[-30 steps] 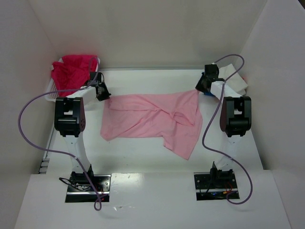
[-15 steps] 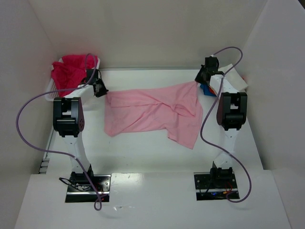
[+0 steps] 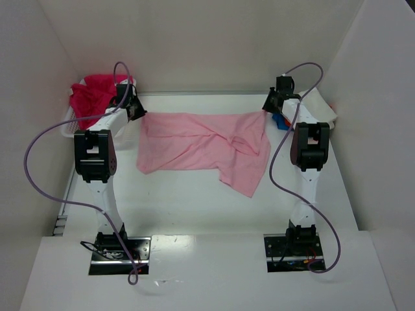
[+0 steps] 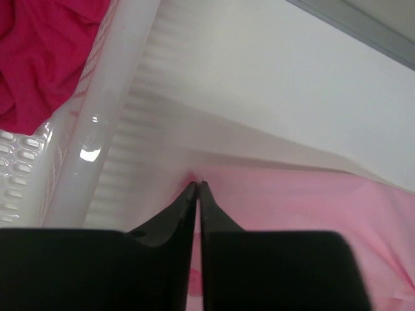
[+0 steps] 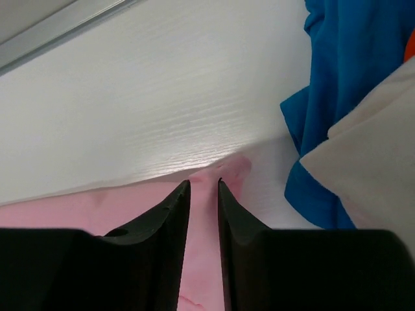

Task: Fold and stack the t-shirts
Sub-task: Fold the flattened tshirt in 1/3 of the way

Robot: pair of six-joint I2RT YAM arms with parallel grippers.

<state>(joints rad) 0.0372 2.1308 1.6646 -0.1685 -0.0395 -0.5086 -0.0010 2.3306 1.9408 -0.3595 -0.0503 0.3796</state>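
Pink t-shirt (image 3: 194,146) spread across table (image 3: 194,207), far edge running straight between your grippers, likely to flatten it for folding. Right gripper (image 5: 203,183): jaws parted, corner lying loose between them. Left gripper (image 4: 198,184): jaws almost together at opposite corner; cannot tell whether pinching or free.

Pink t-shirt (image 3: 201,146): soft matt cloth, creased and rumpled; the magenta-red shirt (image 4: 39,52) and the blue shirt (image 5: 350,78) show the same dull cloth finish. Basket (image 4: 104,129): white plastic, glossy, with bright highlights along its smooth rim and a moulded lattice wall. Table (image 5: 162,97): white, matt, with a fine wood-like grain.
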